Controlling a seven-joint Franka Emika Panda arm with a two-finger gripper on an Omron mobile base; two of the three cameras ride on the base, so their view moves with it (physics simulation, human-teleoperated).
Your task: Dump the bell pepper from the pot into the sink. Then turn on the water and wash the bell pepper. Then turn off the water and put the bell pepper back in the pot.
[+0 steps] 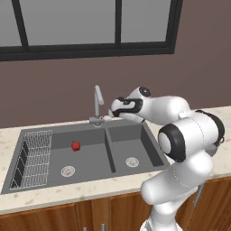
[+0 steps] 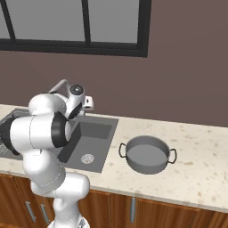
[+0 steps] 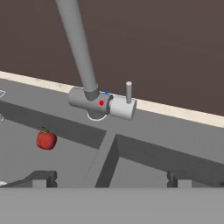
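The red bell pepper (image 1: 76, 145) lies on the floor of the sink's left basin (image 1: 90, 158), seen small in the hand view (image 3: 46, 139) too. The grey pot (image 2: 148, 153) stands empty on the counter to the right of the sink (image 2: 95, 133). My gripper (image 1: 107, 118) hovers open just right of the faucet's base (image 1: 96, 120), above the rim behind the divider between the two basins. In the hand view the gripper (image 3: 109, 180) faces the faucet's lever handle (image 3: 128, 92), with nothing between its fingertips (image 3: 41, 178). No water runs.
A wire rack (image 1: 32, 158) fills the left end of the left basin. The gooseneck faucet (image 1: 97, 101) rises close to my hand. A brown wall and a window stand behind the beige counter (image 2: 196, 169).
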